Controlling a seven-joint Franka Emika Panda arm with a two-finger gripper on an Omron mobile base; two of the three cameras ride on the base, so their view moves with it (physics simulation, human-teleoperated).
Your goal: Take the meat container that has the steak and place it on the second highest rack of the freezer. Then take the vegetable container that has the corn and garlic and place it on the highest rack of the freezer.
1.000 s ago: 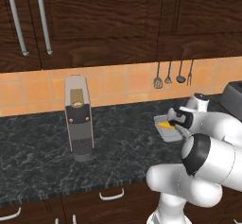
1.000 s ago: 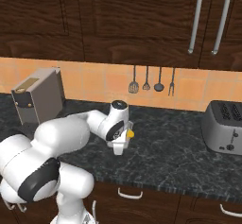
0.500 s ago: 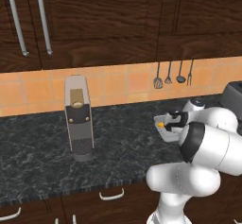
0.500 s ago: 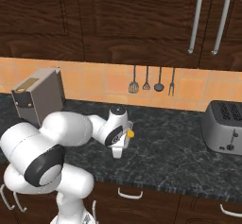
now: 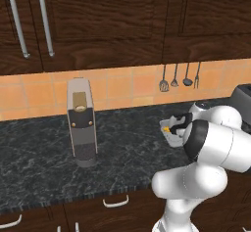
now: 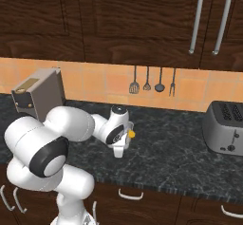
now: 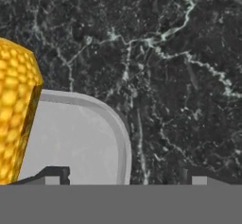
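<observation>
Gripper (image 7: 125,176) hangs low over a dark marbled counter (image 7: 179,76), its two dark fingertips (image 7: 52,175) set well apart. Seen from the hand camera, one tip sits over the pale floor of a grey tray (image 7: 75,138) and the other sits past the tray's rounded corner, over bare stone. So the tray's wall runs between the fingers, which looks like the line-up for a pinch on the rim, though nothing is pinched yet.

Corn (image 7: 14,119), a bumpy yellow cob, lies in the tray to the left of the fingers in that view, its long side running roughly up and down the picture, alongside the gripper's line of sight. Garlic cannot be made out.

From the right base camera, the white arm folds down over the tray (image 6: 130,126), with a bit of yellow corn (image 6: 131,134) peeking out just beside the wrist. From the left base camera, the tray (image 5: 172,138) sits beside the arm's big elbow, corn (image 5: 166,128) inside it.

Around it: a tall grey coffee machine (image 5: 82,123) well off to one side, a toaster (image 6: 224,126) well off to the other, and hanging utensils (image 6: 152,81) on the tiled wall beyond. Nothing stands close enough to block a lift. No steak tray or freezer is visible, so the steak step cannot be judged.
</observation>
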